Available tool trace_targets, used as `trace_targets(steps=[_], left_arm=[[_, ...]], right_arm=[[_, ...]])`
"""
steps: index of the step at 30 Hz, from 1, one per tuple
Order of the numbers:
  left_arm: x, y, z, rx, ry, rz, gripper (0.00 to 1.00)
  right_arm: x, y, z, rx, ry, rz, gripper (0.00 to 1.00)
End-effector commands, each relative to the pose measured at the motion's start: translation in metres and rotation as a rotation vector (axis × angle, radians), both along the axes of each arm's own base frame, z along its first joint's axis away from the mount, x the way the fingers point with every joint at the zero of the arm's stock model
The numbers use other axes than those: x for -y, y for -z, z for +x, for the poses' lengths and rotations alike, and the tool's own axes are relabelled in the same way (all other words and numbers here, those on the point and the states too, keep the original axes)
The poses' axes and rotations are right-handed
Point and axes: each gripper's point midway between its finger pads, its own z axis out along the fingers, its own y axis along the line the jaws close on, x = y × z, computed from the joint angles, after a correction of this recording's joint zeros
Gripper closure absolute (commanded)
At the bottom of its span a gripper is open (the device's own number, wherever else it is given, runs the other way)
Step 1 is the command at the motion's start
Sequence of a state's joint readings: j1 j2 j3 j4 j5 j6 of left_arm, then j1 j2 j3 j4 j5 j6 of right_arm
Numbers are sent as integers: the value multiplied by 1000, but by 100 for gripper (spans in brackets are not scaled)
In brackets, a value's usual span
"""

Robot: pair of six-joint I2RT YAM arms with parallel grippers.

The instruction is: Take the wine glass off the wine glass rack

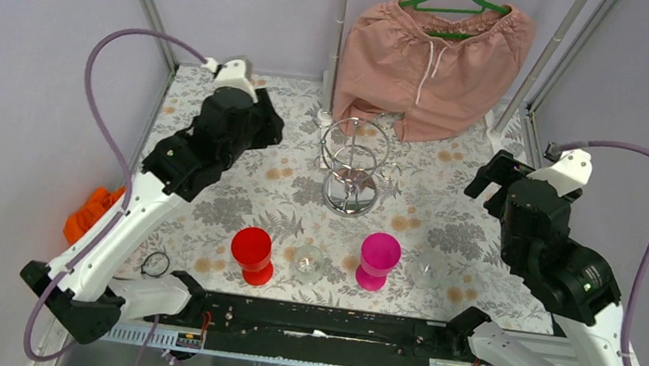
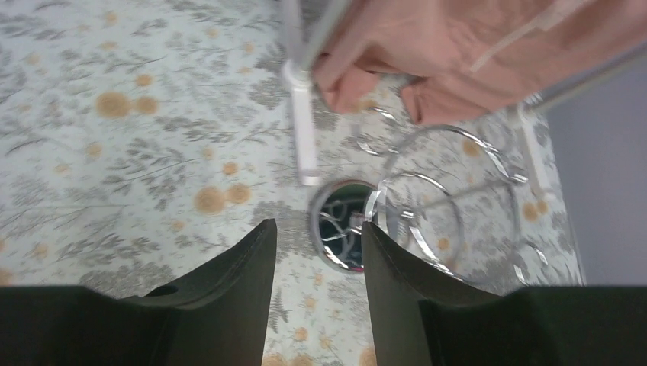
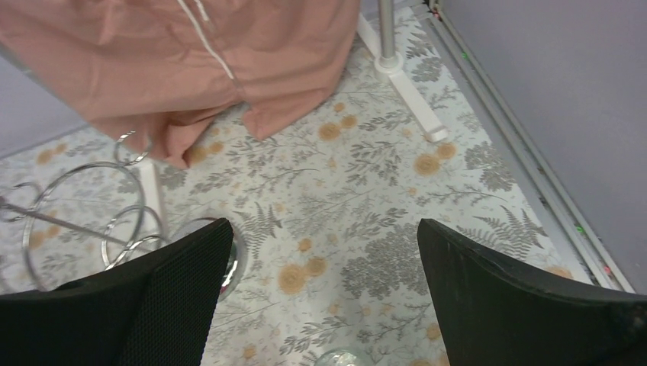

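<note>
At tabletop centre, the wine glass rack point(image 1: 349, 194) stands upright on its round base. Its top rings look bare from above, but wire and clear glass are hard to separate in the left wrist view, so I can't rule out one hanging there. The wine glass point(image 1: 429, 271) is most likely the clear one standing on the tabletop at 4 o'clock from the rack, well apart from it and near the pink cup point(image 1: 379, 260). Another clear glass point(image 1: 306, 261) sits between the pink cup and the red cup point(image 1: 251, 254), around 7 o'clock. The right gripper point(image 1: 492, 177) hovers at 3 o'clock of the rack, jaws spread full with nothing between them. Its camera catches a glass rim at the bottom edge, so the wide stance reads as bowl clearance. The left gripper point(image 1: 265, 122) is at 10 o'clock, about half open and empty, aimed at the rack base, and is moving fast. Pink shorts point(image 1: 434, 56) at 12 o'clock drape close behind the rack: snag risk.
</note>
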State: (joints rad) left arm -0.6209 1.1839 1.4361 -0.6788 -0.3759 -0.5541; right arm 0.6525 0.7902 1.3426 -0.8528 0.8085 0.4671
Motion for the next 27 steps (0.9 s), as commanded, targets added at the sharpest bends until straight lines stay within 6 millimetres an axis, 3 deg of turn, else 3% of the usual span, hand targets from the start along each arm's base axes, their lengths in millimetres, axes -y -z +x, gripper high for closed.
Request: trace_targets(steps=[1, 6, 14, 27], left_arm=[[-32, 3, 12, 41, -66, -117, 48], [-70, 25, 23, 37, -124, -156, 49], [-102, 48, 28, 76, -115, -256, 53], [-106, 51, 25, 75, -93, -279, 48]], right_arm=[[19, 10, 3, -7, 121, -83, 0], [14, 34, 12, -44, 139, -113, 0], [14, 55, 19, -73, 175, -153, 0], [20, 49, 14, -57, 187, -143, 0]])
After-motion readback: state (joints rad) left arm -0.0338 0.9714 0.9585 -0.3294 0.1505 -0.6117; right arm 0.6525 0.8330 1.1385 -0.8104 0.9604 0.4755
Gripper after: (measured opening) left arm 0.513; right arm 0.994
